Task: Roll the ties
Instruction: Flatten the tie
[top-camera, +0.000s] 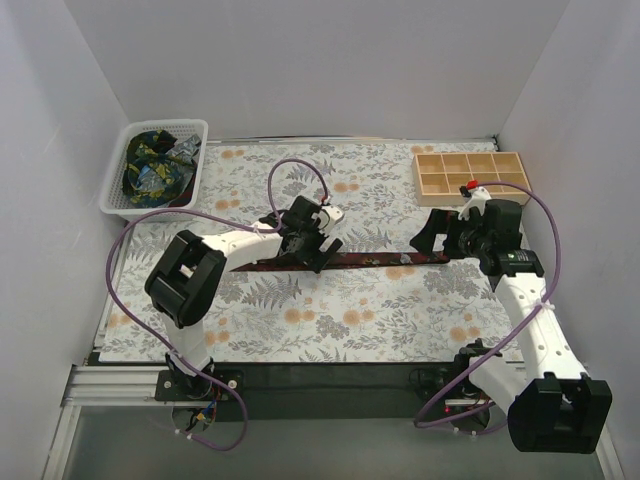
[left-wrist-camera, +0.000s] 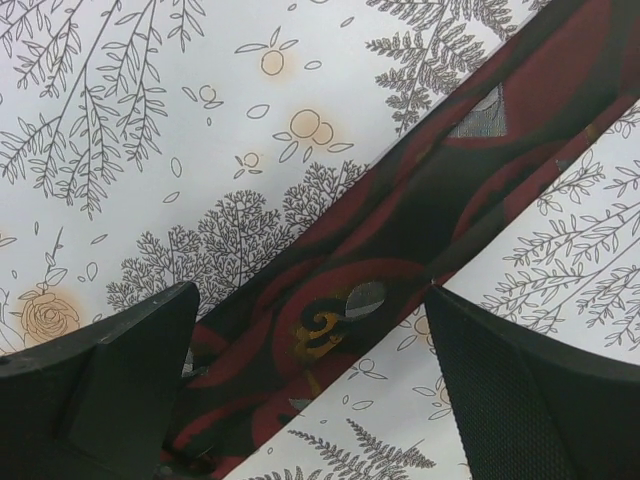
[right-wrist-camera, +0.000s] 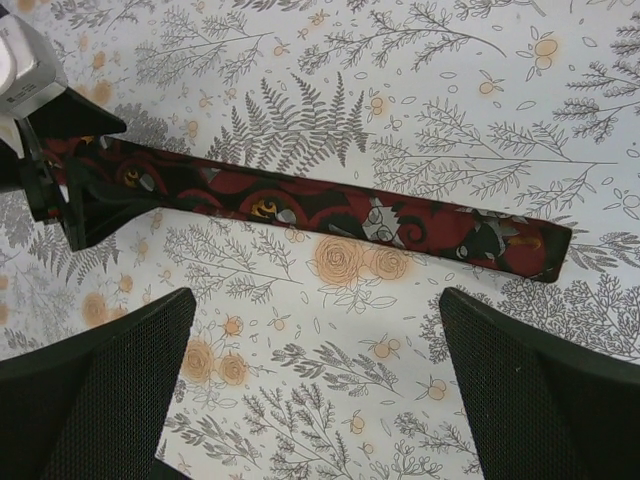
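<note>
Top view: one dark red tie (top-camera: 375, 260) lies flat on the table (top-camera: 350, 320), approx. mid-table. Its long axis runs left-right, with the right end a touch farther back than the left. The left jaws hang over the tie's left part, fingers spread, and the tie sticks out past them on both sides. The right jaws are just behind the tie's right end, also spread, nothing in them. The basket (top-camera: 155, 170) at back left, well away from both jaws, holds the other ties (top-camera: 150, 165) in a heap. The wooden box (top-camera: 470, 172) w/ compartments sits behind the right jaws.

Left wrist view: the jaws are wide apart. The tie (left-wrist-camera: 400, 220) runs diagonally through the gap, from bottom left by the left finger (left-wrist-camera: 110, 390) up to top right. It passes closer to that finger than to the right one. Can't tell if the left finger touches the cloth.

Right wrist view: the jaws are wide apart, only the table between them. The tie (right-wrist-camera: 330, 210) lies crosswise ahead of the jaws, long axis left-right, dipping slightly to the right. Its squared end points right and stops ahead of the right finger (right-wrist-camera: 540, 390). At far left the other arm's jaws stand over the tie.
</note>
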